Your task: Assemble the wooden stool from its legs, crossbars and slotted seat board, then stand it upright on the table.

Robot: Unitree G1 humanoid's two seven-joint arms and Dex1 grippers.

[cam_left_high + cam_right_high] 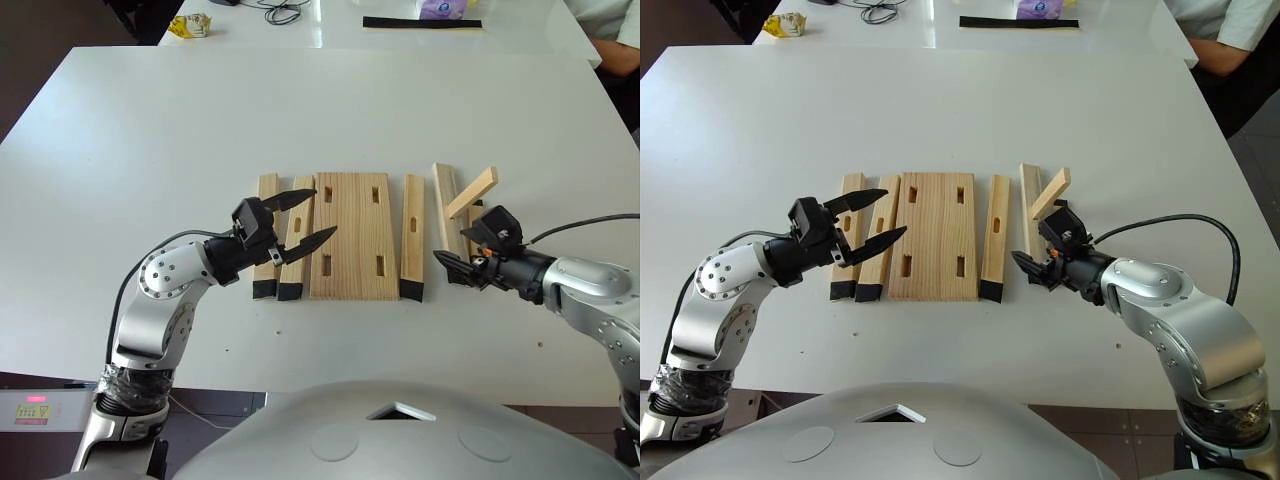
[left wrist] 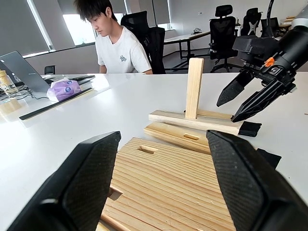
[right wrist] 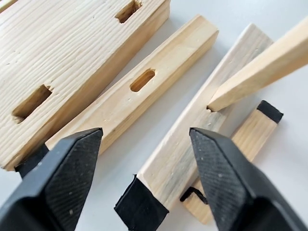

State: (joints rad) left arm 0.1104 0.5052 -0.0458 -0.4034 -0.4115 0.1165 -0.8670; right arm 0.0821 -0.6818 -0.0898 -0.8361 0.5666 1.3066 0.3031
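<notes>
Pale grained wooden seat board (image 1: 349, 236) with four slots, black-capped slotted wooden legs (image 1: 412, 235), thin crossbar (image 1: 470, 192) tilted in one, left gripper (image 1: 322, 212) and right gripper (image 1: 447, 268) both spread, empty

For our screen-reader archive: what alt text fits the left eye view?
Unassembled stool on a table: slotted seat board flat in the middle, legs beside it, one crossbar stuck into a leg at right. The left gripper and right gripper hover open.
</notes>
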